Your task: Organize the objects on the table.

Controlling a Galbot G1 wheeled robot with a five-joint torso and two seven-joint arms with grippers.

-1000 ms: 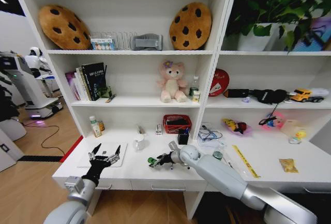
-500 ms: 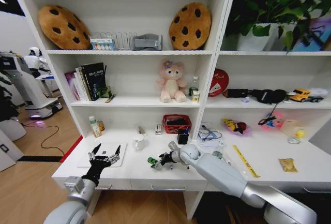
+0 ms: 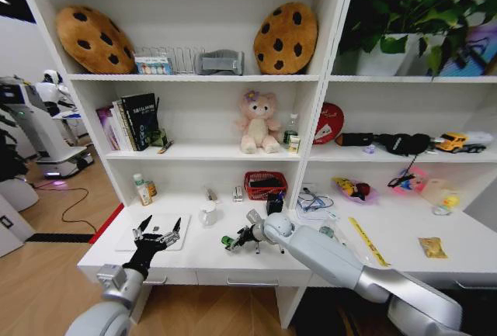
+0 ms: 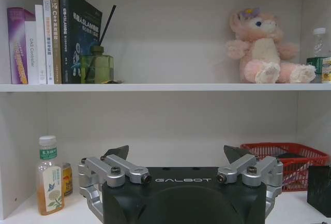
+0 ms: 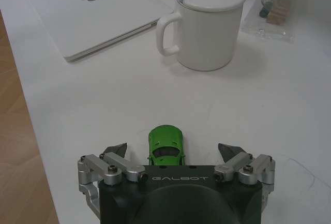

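A tiny green toy car (image 5: 165, 144) stands on the white table (image 3: 194, 252), between the spread fingers of my right gripper (image 5: 173, 149), which is open and low over the tabletop. In the head view the car (image 3: 226, 240) is just left of that gripper (image 3: 237, 238). The silver laptop (image 3: 153, 232) lies closed at the table's left end, and it lies beyond the car in the right wrist view (image 5: 93, 12). My left gripper (image 3: 156, 232) hovers open over the laptop, holding nothing (image 4: 177, 152). A yellow ruler (image 3: 367, 241) and a green-topped tin (image 3: 327, 233) lie to the right.
A white lidded mug (image 5: 207, 25) with a spoon stands just behind the car. Along the back are a red basket (image 3: 265, 185), a drink bottle (image 3: 143, 190) and a black box (image 3: 275, 205). A snack packet (image 3: 432, 247) lies far right. The shelf upright (image 3: 304, 173) splits the table.
My right arm has edged left, bringing the open gripper closer around the green car. The left gripper has stayed still over the laptop.
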